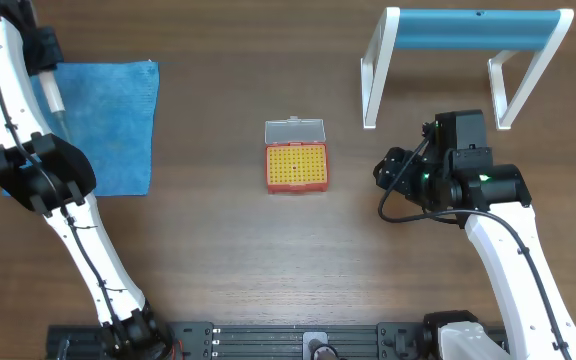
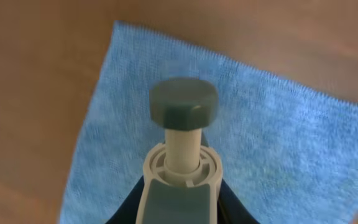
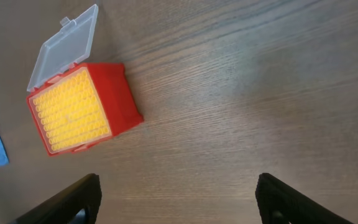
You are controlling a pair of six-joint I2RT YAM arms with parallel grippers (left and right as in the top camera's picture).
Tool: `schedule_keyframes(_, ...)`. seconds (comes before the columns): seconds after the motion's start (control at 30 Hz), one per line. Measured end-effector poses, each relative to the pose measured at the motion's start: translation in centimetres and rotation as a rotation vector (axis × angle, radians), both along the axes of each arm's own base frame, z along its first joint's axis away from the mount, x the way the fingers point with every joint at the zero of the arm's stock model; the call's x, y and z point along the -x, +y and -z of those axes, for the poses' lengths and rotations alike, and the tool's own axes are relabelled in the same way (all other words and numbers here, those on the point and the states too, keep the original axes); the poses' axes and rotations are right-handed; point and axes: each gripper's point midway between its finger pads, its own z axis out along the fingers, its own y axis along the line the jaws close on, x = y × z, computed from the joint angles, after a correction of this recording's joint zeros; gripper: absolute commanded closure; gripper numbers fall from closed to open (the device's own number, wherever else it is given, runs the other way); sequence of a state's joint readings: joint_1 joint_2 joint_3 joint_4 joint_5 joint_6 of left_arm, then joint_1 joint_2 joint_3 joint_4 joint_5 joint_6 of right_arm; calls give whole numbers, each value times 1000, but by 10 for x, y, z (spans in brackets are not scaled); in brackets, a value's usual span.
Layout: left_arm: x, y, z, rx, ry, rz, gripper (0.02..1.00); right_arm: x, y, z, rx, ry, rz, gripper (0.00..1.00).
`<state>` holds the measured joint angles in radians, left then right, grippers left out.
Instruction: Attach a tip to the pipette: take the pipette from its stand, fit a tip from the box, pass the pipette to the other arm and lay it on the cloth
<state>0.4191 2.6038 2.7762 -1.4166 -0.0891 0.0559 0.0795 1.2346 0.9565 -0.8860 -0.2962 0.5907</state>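
closest to the lens is the pipette [image 2: 182,186], seen end-on in the left wrist view with its dark grey plunger knob [image 2: 183,104] pointing at the camera. the left end effector [image 2: 180,213] is clamped around the pipette's pale body, with a dark finger [image 2: 128,210] showing on each side of it.

the wooden bench [image 1: 218,260] carries everything else. the stand [image 1: 468,30], white-legged with a blue top bar, sits at the far right of the bench. the blue cloth [image 1: 113,120] lies flat at the far left. from above, the pipette is held slanted over the cloth's left edge, narrow end lower, and in the left wrist view the cloth spreads beneath the knob. whether the narrow end touches the cloth, or carries a tip, is hard to tell from these views.

the right end effector [image 3: 178,202] hovers above bare wood to the right of the tip box [image 1: 296,168] and near the stand. its fingers are spread wide with nothing between them.

the tip box stands near the middle of the bench, well apart from both cloth and stand. it is red and packed with rows of yellow tips [image 3: 72,112], and its clear lid [image 3: 64,40] is hinged back open on the box's far side.
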Motion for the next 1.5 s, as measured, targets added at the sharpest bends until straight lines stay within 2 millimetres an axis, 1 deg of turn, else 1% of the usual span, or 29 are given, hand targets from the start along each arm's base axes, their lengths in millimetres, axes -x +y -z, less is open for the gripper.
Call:
schedule_keyframes(0.03, -4, 0, 2, -16, 1, 48, 991, 0, 0, 0, -3, 4, 12, 187)
schedule_keyframes(0.1, -5, -8, 13, -24, 42, 134, 991, 1, 5, 0, -10, 13, 16, 189)
schedule_keyframes(0.17, -9, -24, 29, -26, 83, 223, 991, 2, 9, 0, -15, 17, 15, 189)
schedule_keyframes(0.2, -8, -32, 38, -20, 113, 264, 991, 2, 9, 0, -16, 18, 17, 189)
schedule_keyframes(0.27, -2, -50, 59, 2, 180, 332, 991, 2, 8, 0, -16, 19, 24, 189)
schedule_keyframes(0.33, 5, -62, 78, 19, 241, 366, 991, 2, 8, 0, -16, 20, 24, 189)
schedule_keyframes(0.4, 15, -60, 94, 11, 304, 365, 991, 2, 8, 0, -16, 20, 24, 187)
schedule_keyframes(0.47, 16, -54, 95, -7, 312, 356, 991, 2, 8, 0, -16, 19, 24, 187)
schedule_keyframes(0.6, 13, -53, 95, -9, 294, 336, 989, 2, 8, 0, -17, 21, 28, 187)
schedule_keyframes(0.7, 6, -54, 95, 7, 257, 313, 991, 2, 8, 0, -21, 24, 36, 187)
schedule_keyframes(0.83, 6, -53, 96, 41, 235, 296, 991, 2, 8, 0, -21, 24, 37, 187)
schedule_keyframes(0.87, 6, -53, 96, 44, 234, 294, 958, 2, 8, 0, -21, 24, 37, 187)
schedule_keyframes(0.93, 6, -52, 96, 47, 231, 290, 695, 2, 8, 0, -21, 24, 37, 187)
schedule_keyframes(0.97, 6, -52, 96, 47, 231, 290, 516, 2, 8, 0, -21, 24, 37, 187)
schedule_keyframes(1.0, 6, -53, 96, 49, 230, 291, 71, 2, 8, 0, -21, 24, 37, 187)
schedule_keyframes(1.07, 6, -53, 96, 52, 229, 288, 66, 2, 8, 0, -21, 24, 37, 185)
schedule_keyframes(1.13, 13, -55, 96, 64, 255, 285, 66, 1, 9, 0, -22, 18, 37, 187)
schedule_keyframes(1.2, 17, -57, 96, 63, 275, 287, 66, -6, 9, -4, -26, -14, 37, 187)
schedule_keyframes(1.27, 16, -57, 88, 45, 275, 290, 64, -10, 10, -6, -29, -33, 36, 187)
schedule_keyframes(1.3, 5, -58, 63, 6, 225, 297, 64, -11, 10, -6, -29, -35, 36, 187)
schedule_keyframes(1.33, 2, -59, 54, -7, 206, 299, 66, -11, 10, -6, -29, -35, 36, 187)
schedule_keyframes(1.37, -6, -64, 14, -46, 131, 287, 66, -10, 10, -6, -29, -35, 36, 187)
schedule_keyframes(1.4, -9, -68, -14, -65, 78, 274, 66, -11, 10, -6, -29, -35, 37, 187)
schedule_keyframes(1.43, -8, -77, -47, -79, 22, 253, 66, -11, 9, -6, -23, -37, 40, 187)
schedule_keyframes(1.47, -1, -89, -90, -97, -50, 239, 66, -12, 4, -4, 2, -40, 51, 187)
schedule_keyframes(1.5, 16, -105, -128, -103, -91, 239, 60, -14, -1, -4, 30, -47, 62, 187)
